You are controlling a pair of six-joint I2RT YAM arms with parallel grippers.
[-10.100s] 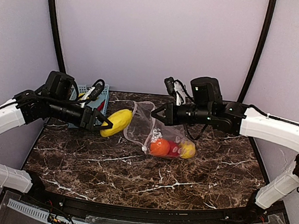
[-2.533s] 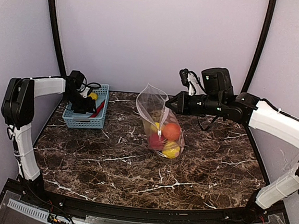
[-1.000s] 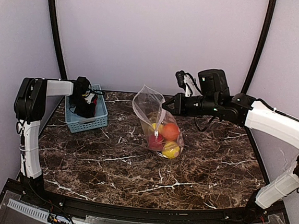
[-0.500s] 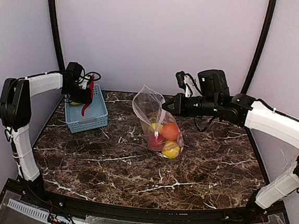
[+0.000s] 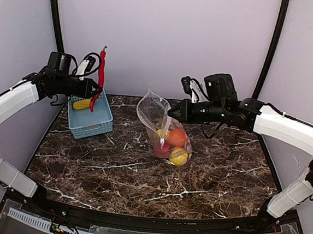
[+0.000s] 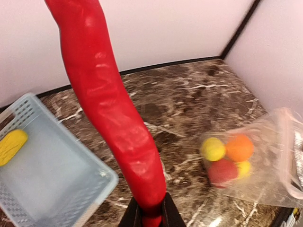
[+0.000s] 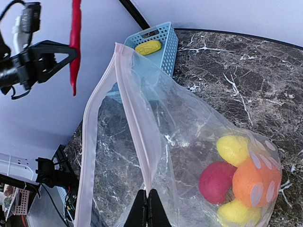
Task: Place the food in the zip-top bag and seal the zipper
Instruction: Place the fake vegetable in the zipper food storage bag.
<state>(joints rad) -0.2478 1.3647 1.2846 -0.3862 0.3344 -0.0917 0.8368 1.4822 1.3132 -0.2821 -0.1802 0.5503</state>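
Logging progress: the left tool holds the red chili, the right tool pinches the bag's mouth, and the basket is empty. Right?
Not quite. The basket is not empty: one yellow piece lies in it, as the left wrist view shows. The left tool does hold the red chili, and the right tool pinches the bag's mouth.

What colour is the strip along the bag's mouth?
Pale pink; the zipper strip shows best in the right wrist view.

- four food pieces [image 5: 176,139] in the zip-top bag [image 5: 156,112]
- basket [image 5: 90,124] well left of the bag, one food piece [image 5: 82,104] inside
- chili [image 5: 99,79] aloft left of the bag, above the basket
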